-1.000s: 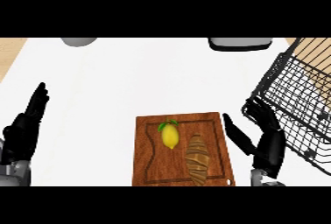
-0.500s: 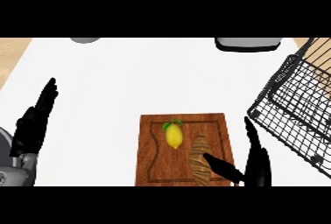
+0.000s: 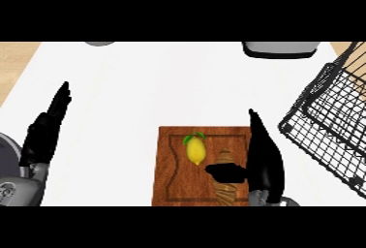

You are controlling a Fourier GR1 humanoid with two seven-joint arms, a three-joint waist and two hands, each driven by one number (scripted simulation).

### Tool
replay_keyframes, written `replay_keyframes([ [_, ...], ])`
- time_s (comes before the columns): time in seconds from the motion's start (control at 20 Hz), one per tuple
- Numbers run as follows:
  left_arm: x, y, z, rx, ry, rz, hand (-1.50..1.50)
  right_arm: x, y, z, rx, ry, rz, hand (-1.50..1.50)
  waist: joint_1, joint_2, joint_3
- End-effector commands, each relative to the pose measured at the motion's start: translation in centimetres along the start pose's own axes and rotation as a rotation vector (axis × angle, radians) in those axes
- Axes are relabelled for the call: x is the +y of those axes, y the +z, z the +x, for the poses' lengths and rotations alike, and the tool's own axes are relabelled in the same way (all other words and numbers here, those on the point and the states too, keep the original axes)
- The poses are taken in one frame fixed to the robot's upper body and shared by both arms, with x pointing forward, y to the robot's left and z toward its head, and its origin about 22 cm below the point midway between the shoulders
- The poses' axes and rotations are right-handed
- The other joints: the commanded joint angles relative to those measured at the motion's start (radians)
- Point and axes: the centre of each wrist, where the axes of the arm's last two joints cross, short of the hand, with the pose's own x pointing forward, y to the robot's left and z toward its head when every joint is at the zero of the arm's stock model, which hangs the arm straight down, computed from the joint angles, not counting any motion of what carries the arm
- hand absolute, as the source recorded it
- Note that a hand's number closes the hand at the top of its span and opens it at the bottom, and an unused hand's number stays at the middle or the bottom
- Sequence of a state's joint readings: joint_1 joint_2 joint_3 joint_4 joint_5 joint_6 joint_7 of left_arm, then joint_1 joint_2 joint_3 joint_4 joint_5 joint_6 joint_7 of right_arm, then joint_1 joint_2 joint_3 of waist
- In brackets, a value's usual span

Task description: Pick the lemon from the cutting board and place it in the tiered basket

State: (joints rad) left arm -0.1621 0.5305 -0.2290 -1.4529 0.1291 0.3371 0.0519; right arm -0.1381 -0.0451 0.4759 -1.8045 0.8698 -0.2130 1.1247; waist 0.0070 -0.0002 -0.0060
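Observation:
A yellow lemon [image 3: 195, 150] with a green leaf lies on the wooden cutting board [image 3: 172, 184], toward its upper middle. Beside it, lower right, lies a brown croissant [image 3: 226, 190], partly hidden by my right thumb. My right hand [image 3: 265, 160] stands edge-on over the board's right side, fingers straight and pointing away, thumb stretched left toward the lemon without touching it. The black wire tiered basket [image 3: 328, 121] stands at the right. My left hand [image 3: 44, 133] rests open at the left, fingers up.
A grey object [image 3: 279, 48] sits at the counter's far edge, upper right, and a small grey rim [image 3: 100, 43] shows at the upper left. Wooden floor shows beyond the counter's left edge.
My right hand has moved left, from beside the board to over its right side, thumb now covering part of the croissant. The view has shifted slightly; the left hand stays at rest.

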Motion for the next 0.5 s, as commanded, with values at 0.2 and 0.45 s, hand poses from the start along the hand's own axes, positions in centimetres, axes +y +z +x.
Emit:
replay_keyframes([
  [0.2,-2.2,-0.4,0.8,-0.017,0.005,-0.02,0.0,0.7,-1.2,5.6,0.239,0.103,0.087,-1.5,0.009,0.003,0.005],
  [0.45,-0.8,-0.4,0.6,-0.008,0.001,-0.004,0.0,1.9,-3.1,5.7,0.307,0.153,0.115,-1.5,0.016,0.001,0.004],
])
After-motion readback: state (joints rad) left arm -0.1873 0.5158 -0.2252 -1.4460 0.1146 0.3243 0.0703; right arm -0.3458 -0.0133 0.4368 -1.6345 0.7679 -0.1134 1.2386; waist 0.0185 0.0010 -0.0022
